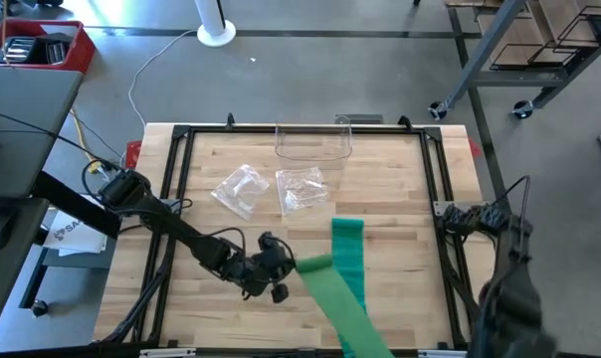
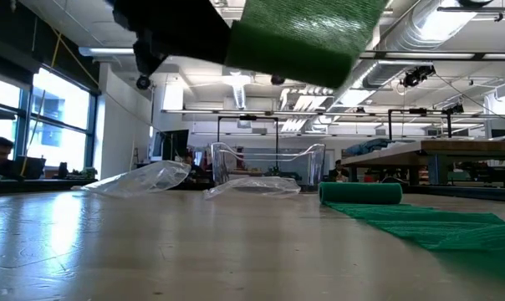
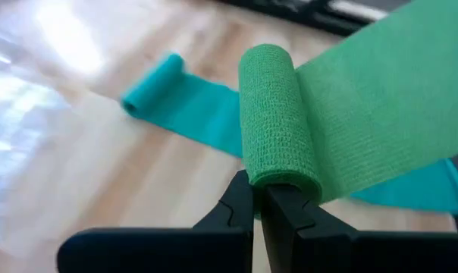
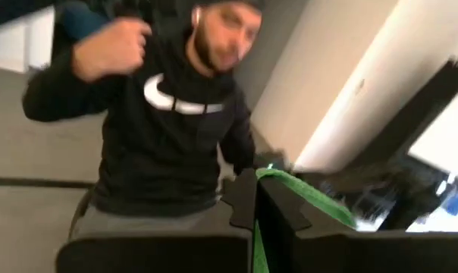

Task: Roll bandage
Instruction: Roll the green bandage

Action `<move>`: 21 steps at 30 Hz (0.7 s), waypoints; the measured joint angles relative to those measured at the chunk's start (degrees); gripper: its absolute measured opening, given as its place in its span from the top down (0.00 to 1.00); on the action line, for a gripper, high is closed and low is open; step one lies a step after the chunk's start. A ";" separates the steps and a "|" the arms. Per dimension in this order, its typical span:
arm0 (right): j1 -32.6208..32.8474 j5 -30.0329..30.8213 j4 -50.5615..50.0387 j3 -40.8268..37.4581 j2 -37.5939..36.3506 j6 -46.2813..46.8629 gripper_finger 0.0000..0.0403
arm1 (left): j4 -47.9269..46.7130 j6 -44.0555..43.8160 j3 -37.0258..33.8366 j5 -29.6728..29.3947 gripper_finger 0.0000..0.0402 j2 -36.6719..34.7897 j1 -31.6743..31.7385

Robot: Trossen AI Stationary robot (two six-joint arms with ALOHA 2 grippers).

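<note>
A green bandage is partly rolled. Its wound roll (image 3: 278, 121) is lifted above the table at my left gripper (image 3: 255, 193), which is shut and sits near the table's near edge (image 1: 281, 270). From the roll a wide strip (image 1: 345, 308) rises toward the near right. My right gripper (image 4: 258, 189) is held high off the table's right side and is shut on a green strip. A separate teal bandage, a small roll (image 1: 345, 227), rests on the table (image 1: 211, 318) with its strip (image 2: 436, 226) lying flat. My left gripper's shut fingertips meet the roll's near end (image 3: 282, 182); the roll hides what lies between them. The roll points along the fingers, away from them, and hangs clear of the table, its strip leading off one side. My right gripper pinches the green strip (image 4: 273, 174) between its two fingers. The strip is seen edge-on and runs away from the fingertips (image 4: 244, 199), off the table.
Two crumpled clear plastic bags (image 1: 241, 189) (image 1: 302, 189) lie at the table's far middle, with a clear plastic container (image 1: 313, 141) behind them. A black frame (image 1: 171, 199) rims the table. A person (image 4: 168, 114) stands beyond the table in the right wrist view.
</note>
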 joint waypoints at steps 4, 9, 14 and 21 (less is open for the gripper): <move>2.67 2.41 4.79 -0.02 4.14 3.25 1.00 | -5.81 -0.93 0.00 -6.07 1.00 -4.86 0.07; 5.93 5.49 13.70 -0.02 8.80 3.09 1.00 | -15.76 -5.65 0.00 -14.45 1.00 -12.14 0.04; 7.38 13.28 17.22 0.02 11.77 3.44 1.00 | -15.04 -4.29 0.00 -15.93 1.00 -17.09 -0.85; 6.74 23.00 10.65 0.01 13.49 15.68 1.00 | -6.68 3.36 0.01 -17.18 1.00 -20.49 -2.51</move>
